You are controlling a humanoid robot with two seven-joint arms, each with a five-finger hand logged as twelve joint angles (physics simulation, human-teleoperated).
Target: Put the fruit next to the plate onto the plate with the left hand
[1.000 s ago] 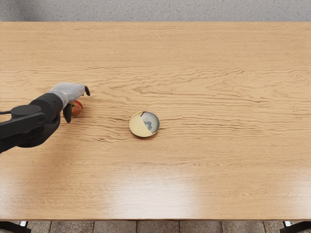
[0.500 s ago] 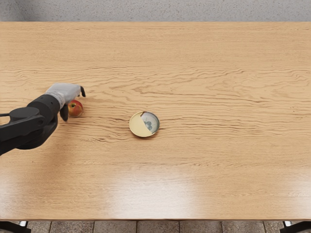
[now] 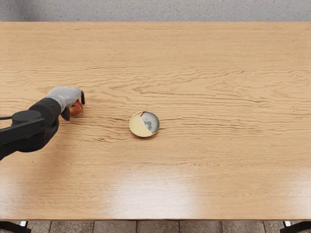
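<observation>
On the wooden table's (image 3: 218, 73) left side, the left hand (image 3: 67, 95) is cupping its curled fingers (image 3: 81, 97) around the apple (image 3: 76, 110), which is sitting at the plate's (image 3: 138, 125) nine o'clock, well apart, leaving lift and placement pending.

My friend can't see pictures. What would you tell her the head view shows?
The robot's left hand sits over a red apple near the left side of a wooden table. A round yellow-and-grey plate lies to the apple's right, apart from it.
</observation>
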